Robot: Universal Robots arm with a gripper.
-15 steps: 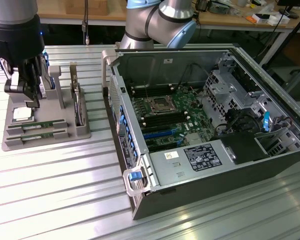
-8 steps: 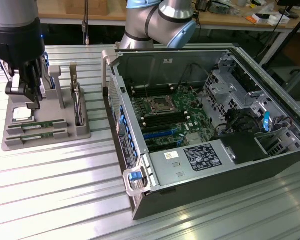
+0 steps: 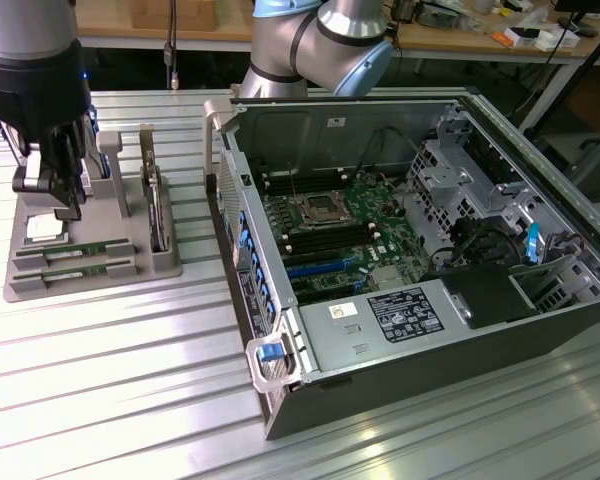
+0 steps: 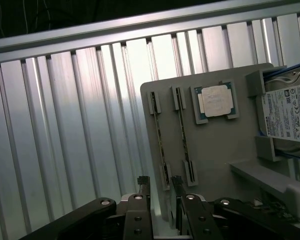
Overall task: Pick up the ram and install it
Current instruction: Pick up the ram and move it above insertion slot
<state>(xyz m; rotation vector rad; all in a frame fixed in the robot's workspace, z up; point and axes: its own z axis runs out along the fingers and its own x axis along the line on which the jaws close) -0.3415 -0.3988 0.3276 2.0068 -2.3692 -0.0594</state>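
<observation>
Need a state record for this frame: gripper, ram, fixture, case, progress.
gripper: open, empty, hovering over the fixture near the ram sticks
ram sticks: two, on edge in fixture slots, untouched
fixture: gray, also holds CPU and hard drive
case: open, motherboard exposed, to the exterior view's right of the fixture
progress: ram not yet picked up

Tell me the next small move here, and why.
Probably ease the open hand straight down a little. Its fingers seem to straddle one ram standing on edge in the holder, but the hand hangs above the stick and is not yet touching it.
</observation>
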